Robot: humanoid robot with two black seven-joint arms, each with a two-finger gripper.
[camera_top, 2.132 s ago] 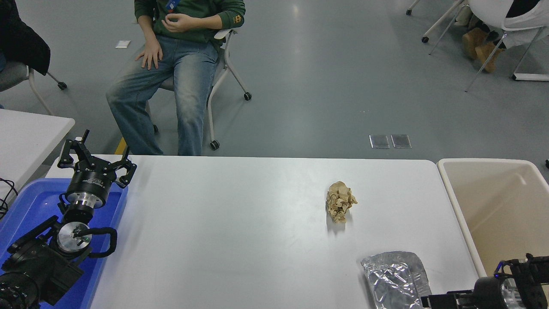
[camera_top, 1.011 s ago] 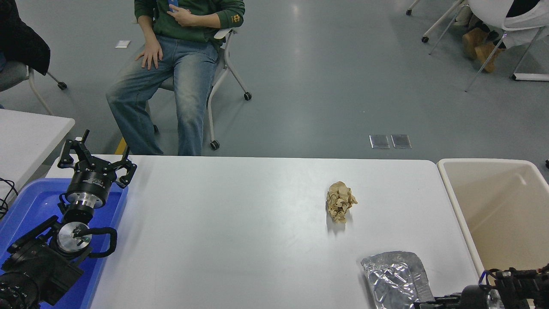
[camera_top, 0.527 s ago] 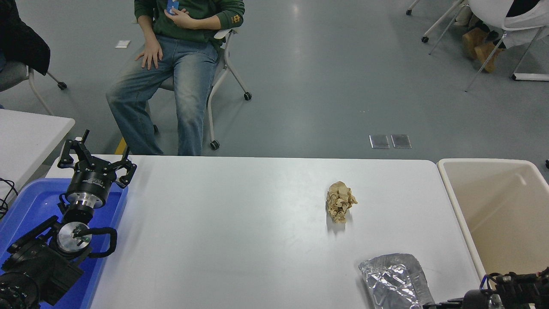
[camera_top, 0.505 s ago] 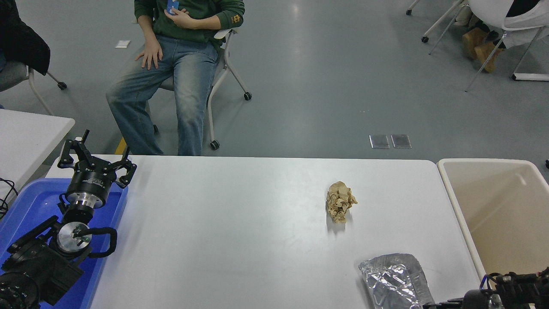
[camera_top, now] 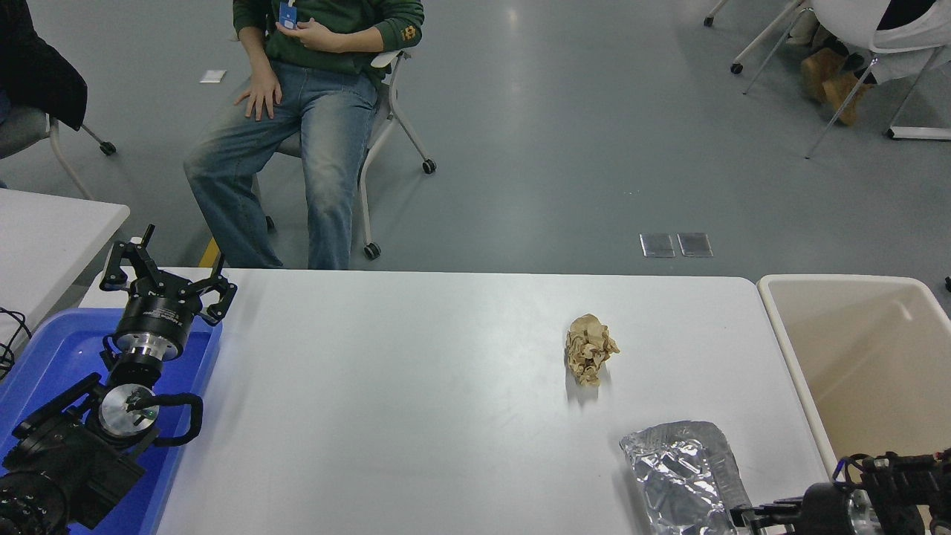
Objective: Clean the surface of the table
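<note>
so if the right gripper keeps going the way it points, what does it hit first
The right gripper points mostly down toward the table, with its tips already at the foil bag. That bag looks like the first thing met, though height above the table is unclear.

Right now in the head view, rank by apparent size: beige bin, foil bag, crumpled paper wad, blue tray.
1. Beige bin, cut off at the right.
2. Blue tray, partly hidden by the left arm; close to the bin, so that order is unsure.
3. Foil bag.
4. Crumpled paper wad.

Open tabletop (camera_top: 416, 401) left of paper wad (camera_top: 590, 348)
</note>
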